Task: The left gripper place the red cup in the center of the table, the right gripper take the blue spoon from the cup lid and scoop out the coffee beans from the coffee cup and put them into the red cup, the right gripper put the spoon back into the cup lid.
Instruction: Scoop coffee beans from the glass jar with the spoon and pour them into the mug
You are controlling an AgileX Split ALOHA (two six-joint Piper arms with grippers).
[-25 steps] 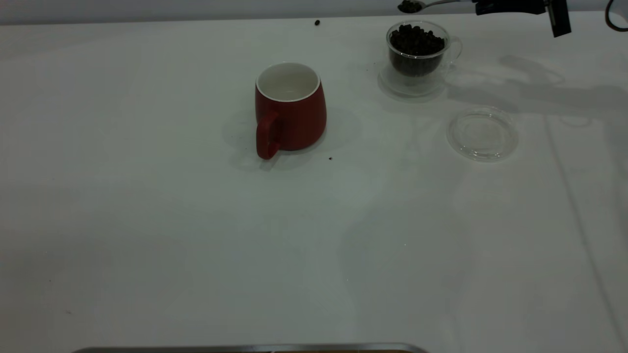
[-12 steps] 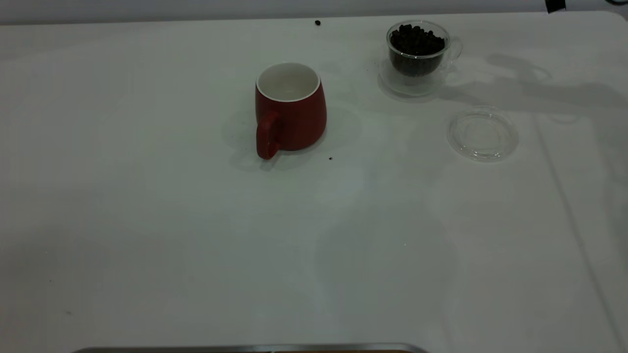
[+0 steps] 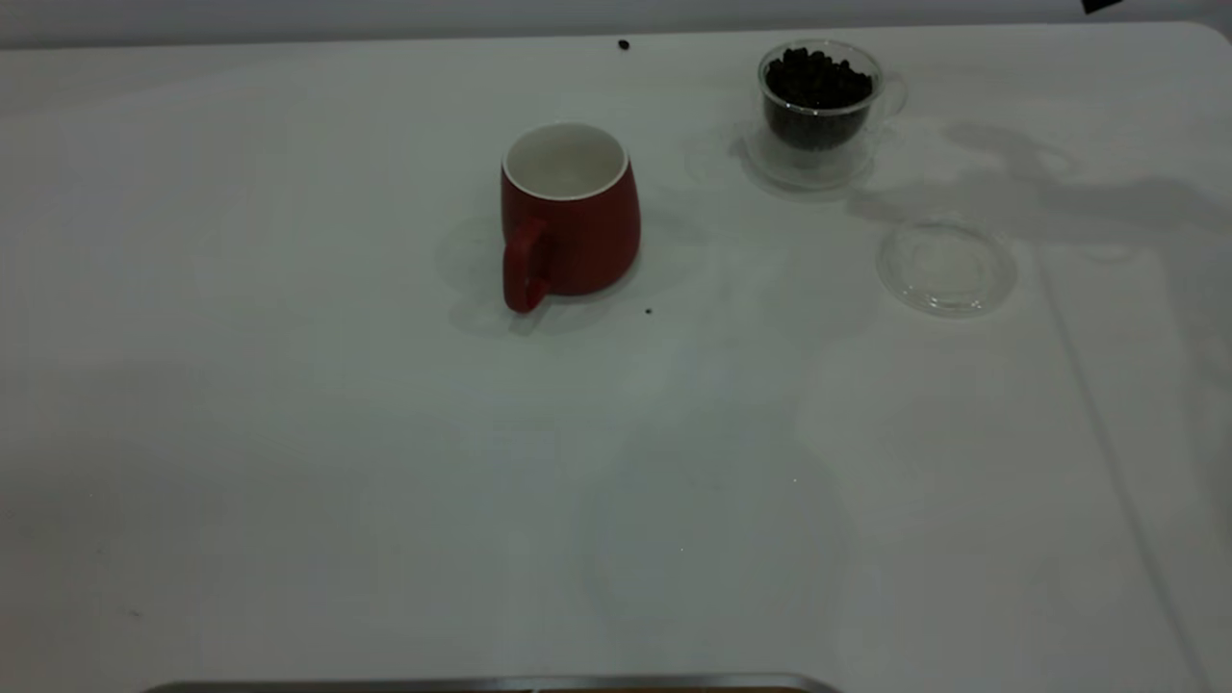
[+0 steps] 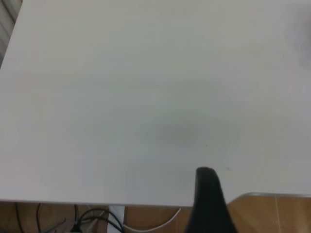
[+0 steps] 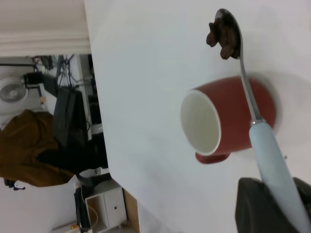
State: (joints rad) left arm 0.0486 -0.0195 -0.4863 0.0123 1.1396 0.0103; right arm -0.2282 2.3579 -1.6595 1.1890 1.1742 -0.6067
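Observation:
The red cup stands upright near the middle of the table, white inside and empty, handle toward the near edge. The coffee cup at the back right is full of coffee beans. The clear cup lid lies empty in front of it. My right gripper is shut on the pale handle of the blue spoon. The spoon's bowl holds a few coffee beans, high up, to the right of the red cup. My left gripper hangs over the table's near edge.
Two stray beans lie on the table, one at the back edge, one by the red cup's base. A sliver of the right arm shows at the top edge. A metal rim runs along the near edge.
The right gripper with the loaded spoon has lifted out of the exterior view's top edge. Its shadow has slid left across the table. The cups and lid stay put.

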